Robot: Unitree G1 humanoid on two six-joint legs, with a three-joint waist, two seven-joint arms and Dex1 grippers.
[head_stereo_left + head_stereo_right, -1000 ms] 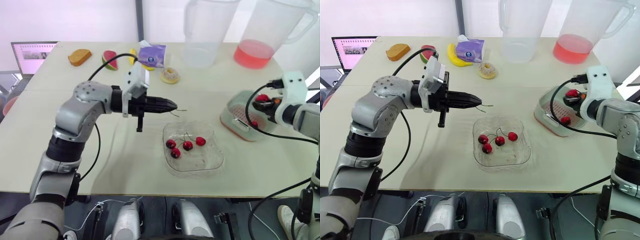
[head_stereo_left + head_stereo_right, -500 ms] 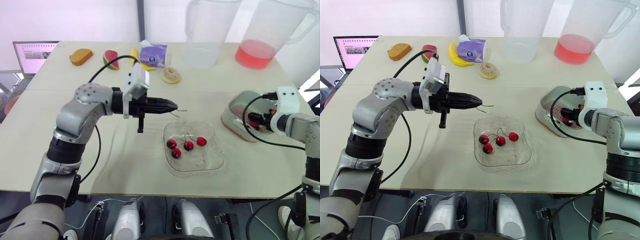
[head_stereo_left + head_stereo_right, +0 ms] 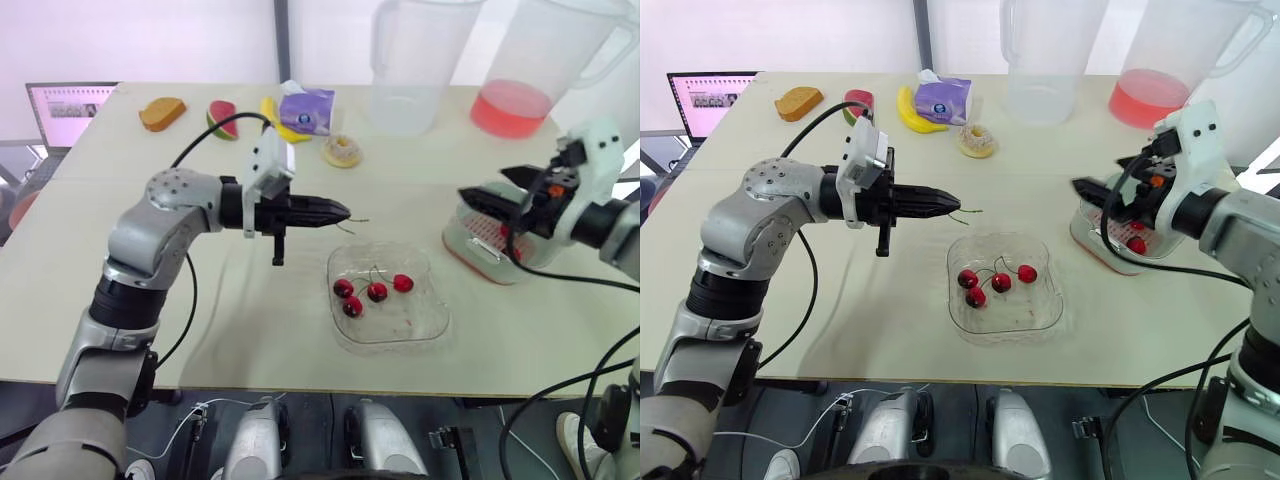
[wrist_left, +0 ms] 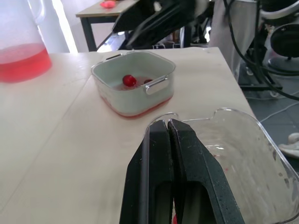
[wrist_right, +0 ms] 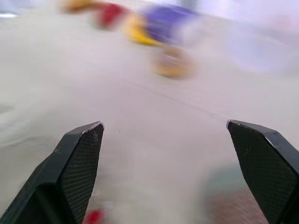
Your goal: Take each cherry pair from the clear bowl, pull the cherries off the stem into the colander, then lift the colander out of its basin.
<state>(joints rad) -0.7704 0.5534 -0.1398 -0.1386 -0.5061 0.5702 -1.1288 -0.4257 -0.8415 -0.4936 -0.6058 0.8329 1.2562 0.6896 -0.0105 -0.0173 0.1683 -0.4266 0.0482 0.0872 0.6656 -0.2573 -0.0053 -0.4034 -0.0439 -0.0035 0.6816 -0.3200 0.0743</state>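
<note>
Table [image 3: 250,330]: I see the clear bowl [image 3: 420,325] near its front edge, four cherries [image 3: 375,291] inside;
Left gripper [image 3: 345,212]: fingers pinched on a bare stem [image 3: 357,221] (just beside the bowl);
Right gripper [image 3: 483,183]: fingers wide apart, above the colander [image 3: 485,228]

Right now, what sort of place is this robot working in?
Probably a lab set up like a kitchen: a laptop near a watermelon slice and doughnut, plus a pitcher of red liquid.
</note>
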